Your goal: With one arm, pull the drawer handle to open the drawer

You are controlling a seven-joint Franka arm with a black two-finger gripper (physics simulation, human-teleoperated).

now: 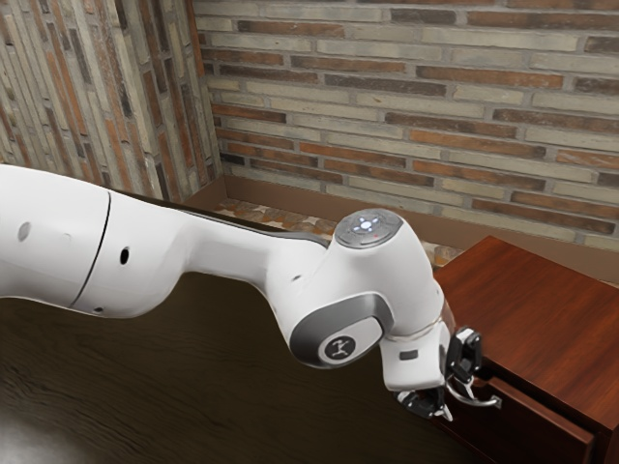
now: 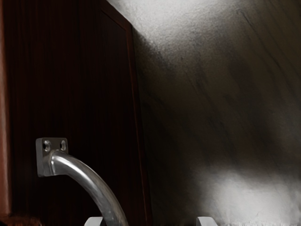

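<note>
Exterior view: hand (image 1: 448, 385) sits at the drawer front (image 1: 527, 430), black fingers spread wide, with the silver handle (image 1: 472, 394) between them. The white wrist housing covers part of the hand, so I cannot tell whether either finger touches the handle. Wrist view: two pale fingertips (image 2: 205, 221), mostly cut off by the frame, stand well apart. The curved metal handle runs from its screwed mounting plate (image 2: 51, 149) toward the hand, passing just beside one fingertip; its other end is cut off. The drawer front is dark wood; cannot tell if it is pulled out at all. The reddish-brown cabinet (image 1: 542, 309) is at the exterior view's right, cropped by the frame, next to the dark table (image 1: 193, 387). A brick wall (image 1: 387, 97) stands behind.
</note>
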